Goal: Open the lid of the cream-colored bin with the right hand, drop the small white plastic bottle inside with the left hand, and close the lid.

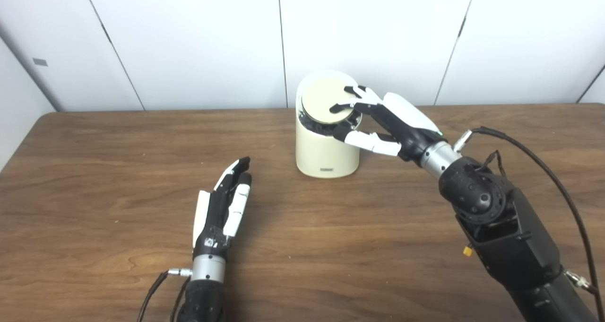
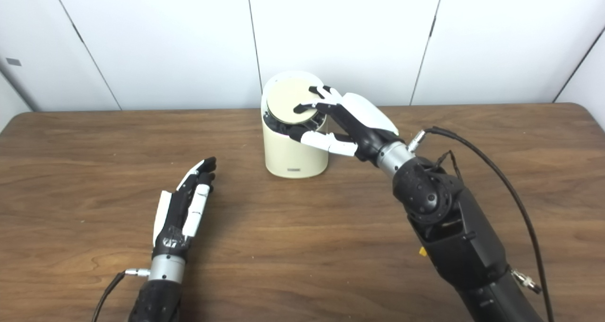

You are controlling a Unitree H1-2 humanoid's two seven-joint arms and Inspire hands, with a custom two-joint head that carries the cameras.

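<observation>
The cream-colored bin [image 1: 325, 155] stands at the back middle of the table. Its round lid [image 1: 320, 100] is tilted, with a dark gap showing under its front edge. My right hand [image 1: 392, 123] reaches in from the right, with fingers [image 1: 352, 105] lying on top of the lid and the thumb [image 1: 366, 140] under the lid's rim against the bin's side, pinching the lid. My left hand [image 1: 224, 204] lies low over the table, in front of and left of the bin, fingers stretched out and holding nothing. No small white bottle is in view.
The brown wooden table [image 1: 94, 170] runs wide to both sides, backed by white wall panels [image 1: 189, 38]. A black cable [image 1: 543, 166] loops off my right forearm above the table's right part.
</observation>
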